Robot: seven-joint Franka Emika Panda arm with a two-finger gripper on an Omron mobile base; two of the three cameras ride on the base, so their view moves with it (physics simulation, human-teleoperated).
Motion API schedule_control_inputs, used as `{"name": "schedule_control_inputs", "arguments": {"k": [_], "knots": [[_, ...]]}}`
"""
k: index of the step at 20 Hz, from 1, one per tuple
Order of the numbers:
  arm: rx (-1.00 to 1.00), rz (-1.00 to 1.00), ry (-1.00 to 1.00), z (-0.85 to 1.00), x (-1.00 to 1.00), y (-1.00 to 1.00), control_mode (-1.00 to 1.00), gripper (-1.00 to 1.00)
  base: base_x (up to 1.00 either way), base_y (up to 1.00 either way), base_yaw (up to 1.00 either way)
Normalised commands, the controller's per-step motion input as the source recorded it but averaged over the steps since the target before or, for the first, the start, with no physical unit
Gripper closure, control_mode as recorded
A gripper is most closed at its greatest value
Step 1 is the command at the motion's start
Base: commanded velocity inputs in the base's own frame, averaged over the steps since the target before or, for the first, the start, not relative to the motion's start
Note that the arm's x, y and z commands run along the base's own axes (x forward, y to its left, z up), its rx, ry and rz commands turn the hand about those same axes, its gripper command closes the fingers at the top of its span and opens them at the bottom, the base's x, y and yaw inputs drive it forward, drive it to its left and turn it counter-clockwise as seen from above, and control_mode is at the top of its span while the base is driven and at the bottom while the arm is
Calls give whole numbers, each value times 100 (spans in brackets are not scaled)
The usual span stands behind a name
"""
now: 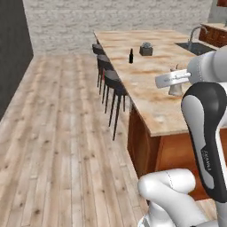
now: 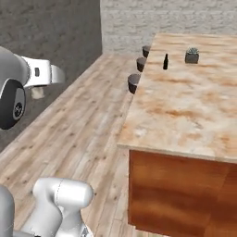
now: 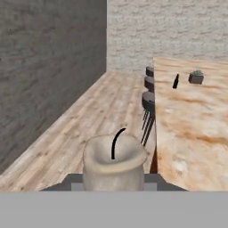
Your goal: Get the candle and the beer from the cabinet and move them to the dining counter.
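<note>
The table (image 1: 146, 84) is the biggest thing here, a long island top of beige marble veined with rust-brown, on a reddish wooden base. Pale plank flooring (image 1: 57, 133) runs along its side toward a grey brick wall (image 2: 152, 18) at the far end. A row of dark round stools (image 1: 108, 77) stands tucked under the table's long edge. In the left base view a sink (image 1: 195, 46) with a curved tap is sunk into the far right part of the top.

The white arm (image 1: 206, 128) rises beside the near end of the table, its hand reaching out level with the top. The candle (image 3: 114, 162) sits in the jaws (image 3: 114, 180), which are clenched on its lower body; in the hand view it is a pale, stubby cylinder with a hollowed top and a thin black wick curling up out of it. From the left base view the candle hangs under the hand over the near part of the table; from the right base view it seems to hang off the table's side, above the floor, so I cannot tell which it is.

Far along the top stands the beer (image 2: 165, 61), a slim dark bottle, upright and near the stool-side edge. Just beside it, further in from that edge, sits a small grey pot (image 2: 192, 55) with something greenish on top.
</note>
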Motion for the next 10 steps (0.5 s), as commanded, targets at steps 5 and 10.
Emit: {"name": "schedule_control_inputs", "arguments": {"k": [5,10], "knots": [[0,0,0,0,0,0,100,100,20,76,-77],[0,0,0,0,0,0,100,100,23,98,-64]]}}
